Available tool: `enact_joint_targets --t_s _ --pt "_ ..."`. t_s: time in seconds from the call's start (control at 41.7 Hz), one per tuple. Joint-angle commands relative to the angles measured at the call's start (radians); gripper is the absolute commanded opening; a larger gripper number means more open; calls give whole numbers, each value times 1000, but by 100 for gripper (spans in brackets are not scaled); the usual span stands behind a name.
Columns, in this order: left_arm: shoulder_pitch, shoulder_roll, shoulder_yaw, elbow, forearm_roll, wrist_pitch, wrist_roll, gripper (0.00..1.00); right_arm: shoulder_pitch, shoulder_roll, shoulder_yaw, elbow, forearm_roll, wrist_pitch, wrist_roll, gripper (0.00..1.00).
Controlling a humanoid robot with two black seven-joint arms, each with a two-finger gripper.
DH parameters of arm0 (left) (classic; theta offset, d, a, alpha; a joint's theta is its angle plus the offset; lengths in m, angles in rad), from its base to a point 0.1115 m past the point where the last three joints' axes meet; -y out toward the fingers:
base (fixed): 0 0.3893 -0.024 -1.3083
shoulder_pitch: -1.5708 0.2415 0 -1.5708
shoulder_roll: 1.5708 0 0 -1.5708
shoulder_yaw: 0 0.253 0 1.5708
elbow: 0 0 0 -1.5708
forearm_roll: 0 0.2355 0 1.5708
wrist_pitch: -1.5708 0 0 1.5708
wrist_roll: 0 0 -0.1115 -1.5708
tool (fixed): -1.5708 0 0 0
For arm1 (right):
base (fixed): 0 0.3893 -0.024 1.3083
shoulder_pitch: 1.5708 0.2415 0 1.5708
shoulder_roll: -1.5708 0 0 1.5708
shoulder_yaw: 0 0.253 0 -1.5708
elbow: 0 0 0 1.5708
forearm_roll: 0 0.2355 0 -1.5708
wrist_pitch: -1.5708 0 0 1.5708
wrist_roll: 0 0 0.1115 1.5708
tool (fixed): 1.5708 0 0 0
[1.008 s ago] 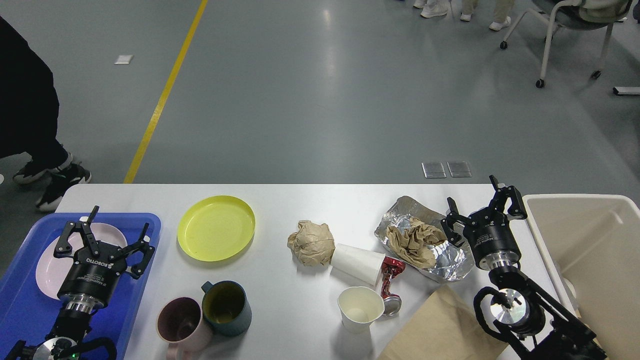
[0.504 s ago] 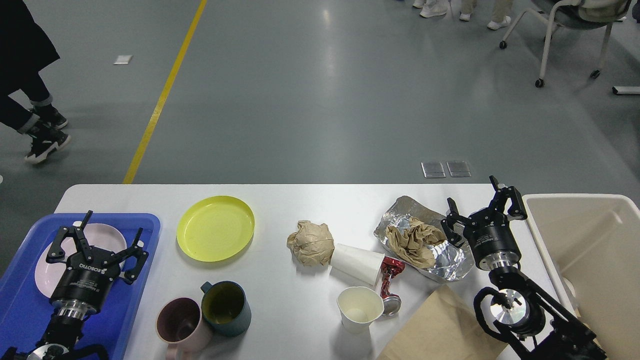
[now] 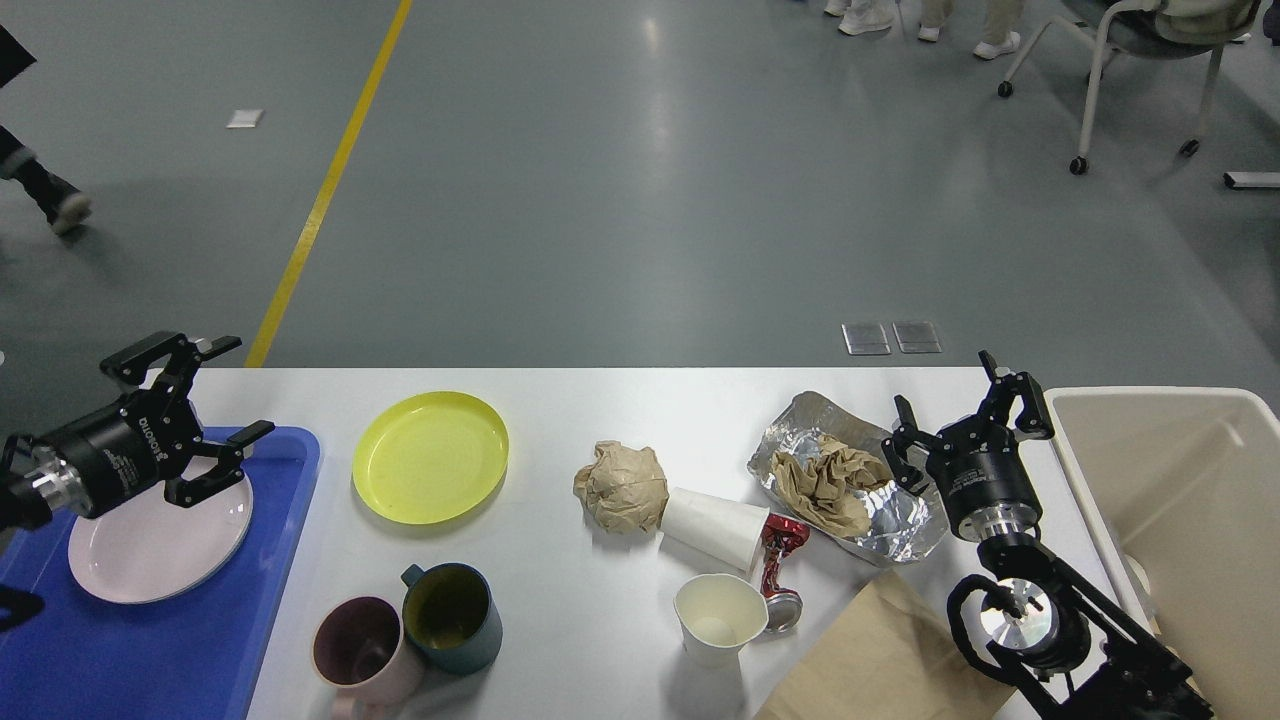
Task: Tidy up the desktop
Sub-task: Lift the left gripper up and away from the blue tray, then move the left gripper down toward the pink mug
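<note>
Desktop, white and wide, fills the lower half of my view, with grey floor beyond its far edge. My left gripper hangs above the blue tray at the left end, its fingers spread apart and holding nothing. Under it, inside the tray, lies a pale pink plate. Just right of the tray, a yellow plate sits flat on the tabletop. Nearer to me stand two mugs touching each other: a pink mug and a dark teal mug.

In the middle lies a crumpled ball of brown paper, touching a white paper cup tipped on its side. A crushed red can lies beside that cup's mouth, and an upright white cup stands just in front, touching the can. Further right, a sheet of crumpled aluminium foil holds another wad of brown paper. A flat brown paper bag lies at the near edge.

My right gripper hovers at the foil's right edge, fingers parted and empty. To its right, off the end of the tabletop, sits the beige bin.
</note>
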Motion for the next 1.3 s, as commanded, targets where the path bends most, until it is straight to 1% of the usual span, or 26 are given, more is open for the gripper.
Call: enact_joint_targets --t_s 0.0,0.048,0.12,0.144,0.264,0.288,0.336,0.36,0.432,0.48,0.576,0.648,0.672,0.696,0.792,0.912,0.936,1.152,1.2,1.272 --pt "-321 61 413 8 1 2 -24 96 0 0 0 0 0 0 0 100" --pt "-430 75 543 6 1 0 -15 96 0 0 0 0 0 0 0 100" --pt "-591 72 761 6 1 0 -20 96 0 0 0 0 0 0 0 100" --pt "-698 66 900 5 1 0 -26 96 0 0 0 0 0 0 0 100" --pt "-930 6 1200 -9 1 -1 -21 96 0 0 0 0 0 0 0 100" --pt "-1012 -21 1313 -12 1 -3 -18 96 0 0 0 0 0 0 0 100" --pt "-1096 -58 1412 -21 1 -3 -18 96 0 0 0 0 0 0 0 100" --pt "-1175 -98 1503 -44 1 -4 -18 96 0 0 0 0 0 0 0 100" --pt "-1281 -152 1645 -122 3 -3 -21 96 0 0 0 0 0 0 0 100" --pt "-1340 -182 1711 -164 3 -3 -21 96 0 0 0 0 0 0 0 100" --pt "-1475 -264 1794 -274 1 -17 -14 96 0 0 0 0 0 0 0 100" --pt "-1557 -311 1844 -334 1 -64 -11 96 0 0 0 0 0 0 0 100" --pt "-1614 -357 1878 -369 -3 -98 -14 96 0 0 0 0 0 0 0 100" --pt "-1642 -389 1894 -383 -9 -118 -17 96 0 0 0 0 0 0 0 100" --pt "-1714 -483 1949 -437 -90 -165 -20 96 0 0 0 0 0 0 1 100" --pt "-1808 -635 2070 -524 -281 -169 -21 96 0 0 0 0 0 0 0 100" --pt "-1850 -671 2093 -563 -326 -169 -21 96 0 0 0 0 0 0 0 100" --pt "-2033 -724 2104 -759 -425 -164 -26 96 0 0 0 0 0 0 0 100" --pt "-2065 -735 2102 -788 -440 -164 -28 96 0 0 0 0 0 0 0 100" --pt "-2079 -745 2104 -799 -451 -164 -28 96 0 0 0 0 0 0 0 100"
